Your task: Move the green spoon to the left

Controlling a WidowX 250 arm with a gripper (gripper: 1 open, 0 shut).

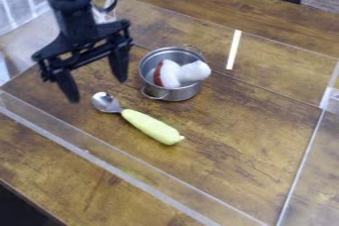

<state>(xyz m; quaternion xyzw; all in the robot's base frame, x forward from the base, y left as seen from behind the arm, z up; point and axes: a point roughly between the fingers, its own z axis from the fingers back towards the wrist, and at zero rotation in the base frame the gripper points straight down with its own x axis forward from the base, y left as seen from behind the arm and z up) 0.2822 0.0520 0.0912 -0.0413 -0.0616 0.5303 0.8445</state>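
Observation:
The green spoon (139,118) lies flat on the wooden table, its small silver bowl at the left end and its thick yellow-green handle running down to the right. My gripper (90,77) hangs above and to the left of the spoon's bowl, pointing down. Its black fingers (117,68) stand spread apart with nothing between them, and they do not touch the spoon.
A round steel pot (169,75) stands just right of the gripper and behind the spoon, holding a soft white and red object (181,72). Clear plastic walls (159,184) fence the table. A white strip (233,50) stands upright at the back.

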